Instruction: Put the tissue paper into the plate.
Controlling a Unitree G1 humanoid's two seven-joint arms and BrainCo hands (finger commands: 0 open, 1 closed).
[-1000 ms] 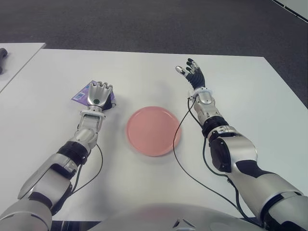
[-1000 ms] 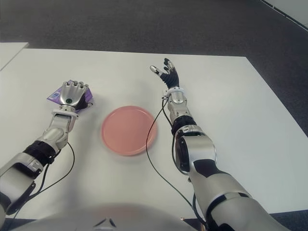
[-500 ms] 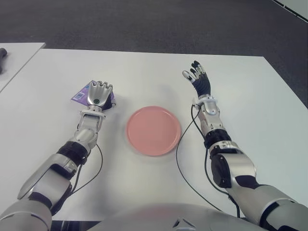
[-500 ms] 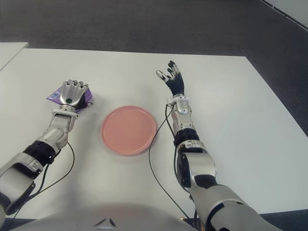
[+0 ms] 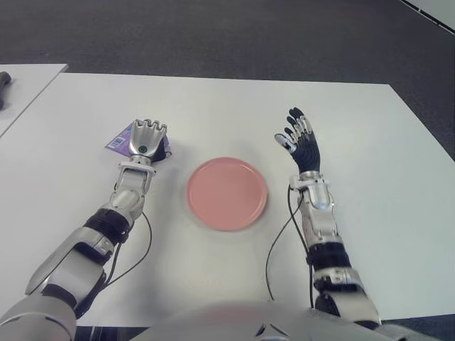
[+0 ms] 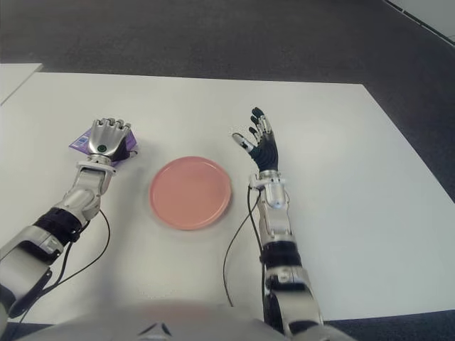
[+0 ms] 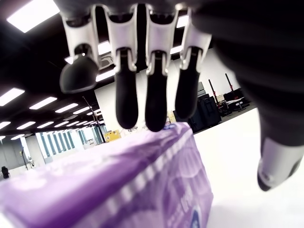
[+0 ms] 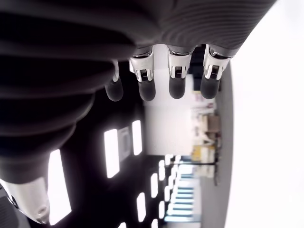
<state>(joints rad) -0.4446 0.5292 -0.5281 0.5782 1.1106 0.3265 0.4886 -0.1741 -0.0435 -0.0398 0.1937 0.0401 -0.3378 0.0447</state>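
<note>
A: Where's the tissue paper?

B: The purple plastic-wrapped tissue pack lies on the white table, at ten o'clock from the round pink plate. The left hand is over it, fingers draped above the top but not clamped; I'd call it ungripped.

A: And the right hand?

B: At two o'clock of the plate, spread and empty.

A: Advice?

B: Curl fingers and thumb around both sides before lifting, then carry toward four o'clock.

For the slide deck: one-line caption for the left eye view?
Left hand over the purple tissue pack, not yet gripping it; pink plate empty on the white table; right hand open beside it.
</note>
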